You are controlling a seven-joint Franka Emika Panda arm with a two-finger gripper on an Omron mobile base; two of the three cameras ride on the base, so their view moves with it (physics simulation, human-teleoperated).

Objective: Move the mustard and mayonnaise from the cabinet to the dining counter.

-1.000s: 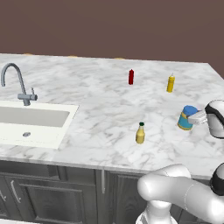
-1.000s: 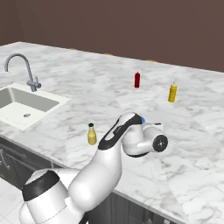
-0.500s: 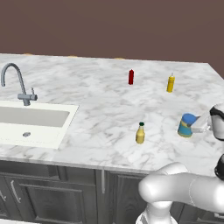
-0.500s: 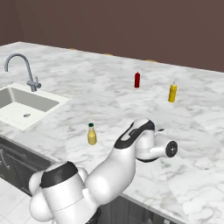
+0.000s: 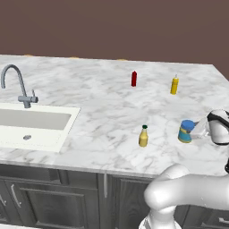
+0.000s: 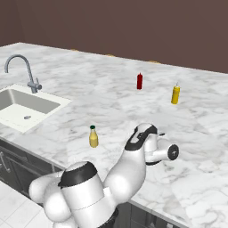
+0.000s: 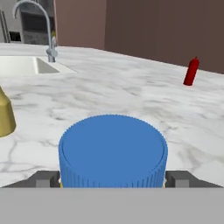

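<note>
Small yellow-tan mustard bottle w/ dark cap [image 5: 143, 136] stands on white grey-veined marble tabletop [image 5: 98, 103]. Squat blue-lidded mayonnaise jar [image 5: 185, 131] is held tilted near it, not yet standing on the tabletop. Pincer [image 7: 113, 178] closed on the jar, clamping it. Looks like mustard delivered; jar still to be set down and released.

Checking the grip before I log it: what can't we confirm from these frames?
- Right base view: the arm's wrist hides the mayonnaise.
- Hand view: jar body and its contact with the dining counter hidden below the blue lid by the grey gripper housing; mustard cut by the left edge.
- Left base view: arm behind the gripper jaws cut at the right edge.
</note>
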